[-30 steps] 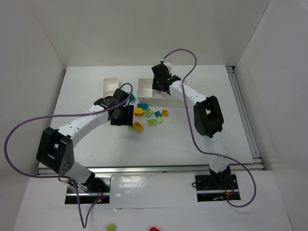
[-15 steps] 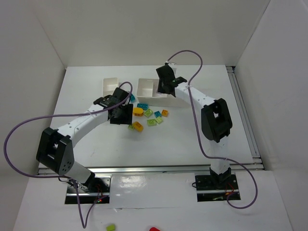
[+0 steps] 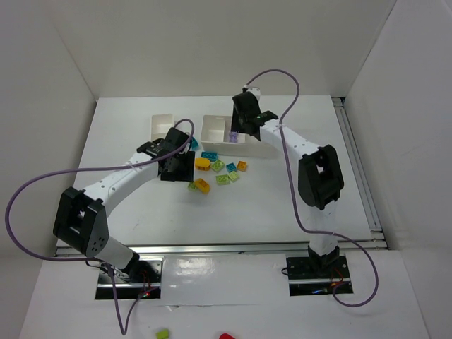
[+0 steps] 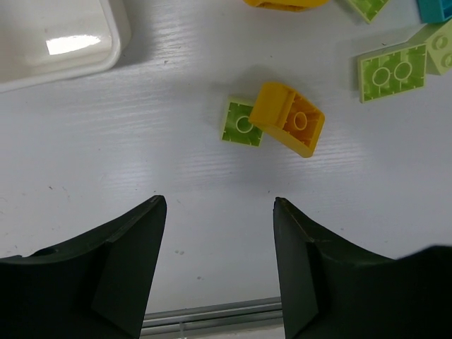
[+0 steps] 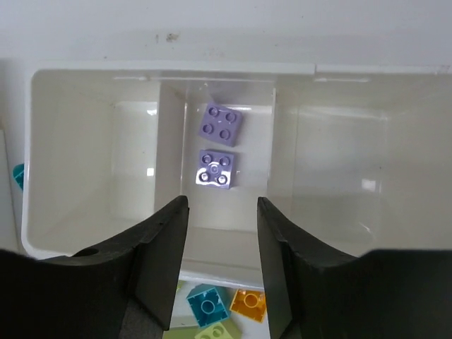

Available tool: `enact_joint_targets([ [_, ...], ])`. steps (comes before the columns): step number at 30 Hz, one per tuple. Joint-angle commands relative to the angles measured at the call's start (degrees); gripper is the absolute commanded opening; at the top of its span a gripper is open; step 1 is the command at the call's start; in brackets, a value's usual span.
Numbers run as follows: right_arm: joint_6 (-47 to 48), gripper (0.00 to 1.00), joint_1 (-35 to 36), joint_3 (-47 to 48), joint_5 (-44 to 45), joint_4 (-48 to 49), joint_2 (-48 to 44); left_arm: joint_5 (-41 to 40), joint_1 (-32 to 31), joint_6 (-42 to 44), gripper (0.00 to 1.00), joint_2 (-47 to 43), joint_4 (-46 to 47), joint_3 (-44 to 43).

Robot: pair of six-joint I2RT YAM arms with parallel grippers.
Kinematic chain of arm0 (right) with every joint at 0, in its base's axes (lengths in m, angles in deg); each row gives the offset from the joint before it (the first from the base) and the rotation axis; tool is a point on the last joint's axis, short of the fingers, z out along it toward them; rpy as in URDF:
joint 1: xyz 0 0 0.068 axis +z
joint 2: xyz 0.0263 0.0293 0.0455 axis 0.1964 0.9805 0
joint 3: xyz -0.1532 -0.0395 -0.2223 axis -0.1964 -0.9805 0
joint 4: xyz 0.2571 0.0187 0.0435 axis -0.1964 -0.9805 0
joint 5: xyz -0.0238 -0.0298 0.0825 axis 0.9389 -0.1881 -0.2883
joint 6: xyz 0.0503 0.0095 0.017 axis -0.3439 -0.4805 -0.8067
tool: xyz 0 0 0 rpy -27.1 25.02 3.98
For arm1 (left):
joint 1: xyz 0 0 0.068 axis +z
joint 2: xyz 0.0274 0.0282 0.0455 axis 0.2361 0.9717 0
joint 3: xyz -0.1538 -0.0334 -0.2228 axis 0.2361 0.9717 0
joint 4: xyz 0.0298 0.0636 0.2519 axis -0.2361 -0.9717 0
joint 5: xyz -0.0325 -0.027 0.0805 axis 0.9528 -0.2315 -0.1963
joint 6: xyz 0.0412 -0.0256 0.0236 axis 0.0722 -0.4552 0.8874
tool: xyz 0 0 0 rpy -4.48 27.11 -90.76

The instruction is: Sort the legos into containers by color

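Note:
My right gripper [image 5: 222, 212] [image 3: 239, 129] hangs open and empty over the long three-compartment container [image 5: 169, 148] [image 3: 212, 131]. Two purple legos [image 5: 220, 124] [image 5: 215, 169] lie in its middle compartment, and one purple lego [image 3: 233, 135] shows from above. My left gripper [image 4: 219, 205] [image 3: 182, 169] is open above bare table, just short of a yellow-orange brick [image 4: 289, 119] [image 3: 203, 186] that leans on a small green brick [image 4: 244, 121]. The other loose legos, among them a rounded yellow piece [image 3: 203, 163], a teal brick [image 3: 209, 155] and an orange brick [image 3: 242, 166], lie between the arms.
The smaller white container [image 3: 164, 127] [image 4: 63, 35] stands left of the long one, with a teal brick [image 3: 193, 143] beside it. White walls enclose the table on three sides. A metal rail [image 3: 212, 247] runs along the near edge.
The right gripper moved slightly right over the tray's middle compartment and its jaws closed slightly; a purple brick now shows beneath it. The left arm has hardly moved.

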Motion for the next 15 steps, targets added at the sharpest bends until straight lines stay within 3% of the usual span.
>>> enact_joint_targets([
  [1, 4.2, 0.52, 1.8, -5.8, -4.5, 6.1, -7.8, -2.5, -0.2, 1.0, 0.72, -2.3, -1.7, -2.4],
  [3, 6.6, 0.57, 3.9, -14.2, -8.1, 10.9, -11.6, -3.0, 0.7, 0.4, 0.72, -3.1, -2.4, -2.4],
  [5, 9.7, 0.69, 5.6, -21.4, -13.5, 13.4, -16.4, -2.4, 3.2, -0.2, 0.73, -5.1, -3.0, -1.9],
  [9, 14.0, 0.88, 10.6, -27.1, -21.9, 12.3, -18.9, -1.2, 7.8, -2.6, 0.73, -9.0, -2.4, -0.7],
  [11, 15.8, 0.93, 12.5, -27.1, -25.0, 11.0, -18.2, -0.5, 10.0, -3.3, 0.74, -10.8, -1.7, -0.1],
  [15, 16.4, 0.94, 15.9, -25.2, -26.4, 9.7, -13.8, 0.6, 11.9, -3.3, 0.74, -11.6, -1.2, 0.4],
])
